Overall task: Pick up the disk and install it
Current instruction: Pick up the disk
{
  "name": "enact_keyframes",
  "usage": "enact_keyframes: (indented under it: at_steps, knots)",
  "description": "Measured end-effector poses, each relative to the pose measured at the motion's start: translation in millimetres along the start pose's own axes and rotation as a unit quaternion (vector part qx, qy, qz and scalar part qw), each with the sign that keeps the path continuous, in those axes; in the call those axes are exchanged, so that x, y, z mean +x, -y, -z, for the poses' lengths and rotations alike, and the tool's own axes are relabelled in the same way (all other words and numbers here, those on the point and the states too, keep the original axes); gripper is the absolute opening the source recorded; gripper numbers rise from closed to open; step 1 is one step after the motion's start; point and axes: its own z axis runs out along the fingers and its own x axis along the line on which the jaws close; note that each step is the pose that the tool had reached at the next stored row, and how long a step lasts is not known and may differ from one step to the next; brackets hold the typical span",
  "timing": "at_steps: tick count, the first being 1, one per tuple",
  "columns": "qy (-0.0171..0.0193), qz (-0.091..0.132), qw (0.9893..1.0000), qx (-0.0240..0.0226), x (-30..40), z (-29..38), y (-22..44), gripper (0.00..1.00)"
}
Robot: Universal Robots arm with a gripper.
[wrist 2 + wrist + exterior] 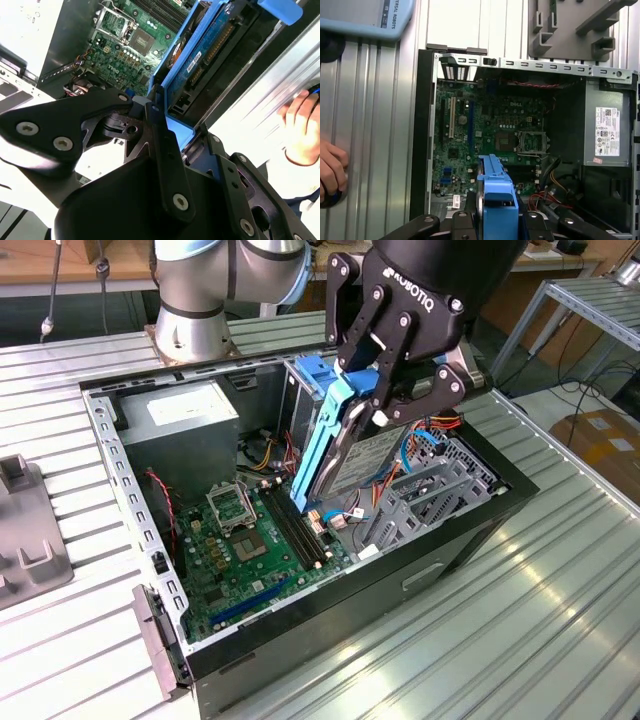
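The disk is a slim drive in a bright blue carrier frame. It hangs tilted, one end pointing down into the open computer case, over the drive bay area beside the motherboard. My black gripper is shut on the disk's upper end. In both wrist views the blue frame sticks out from between the fingers: the disk with its circuit side showing ahead of the gripper, and the disk edge-on above the gripper.
The case lies on its side on a slatted metal table. Inside are a power supply, loose cables and a grey drive cage. A grey fixture sits at the exterior view's left. A person's hand rests beside the case.
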Motion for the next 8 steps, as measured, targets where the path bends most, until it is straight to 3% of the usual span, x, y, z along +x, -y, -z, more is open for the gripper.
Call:
enact_keyframes:
  at_steps: [8]
  knots:
    - [0.0000, 0.000, 1.0000, 0.0000, 3.6, 0.6, 8.9, 0.37]
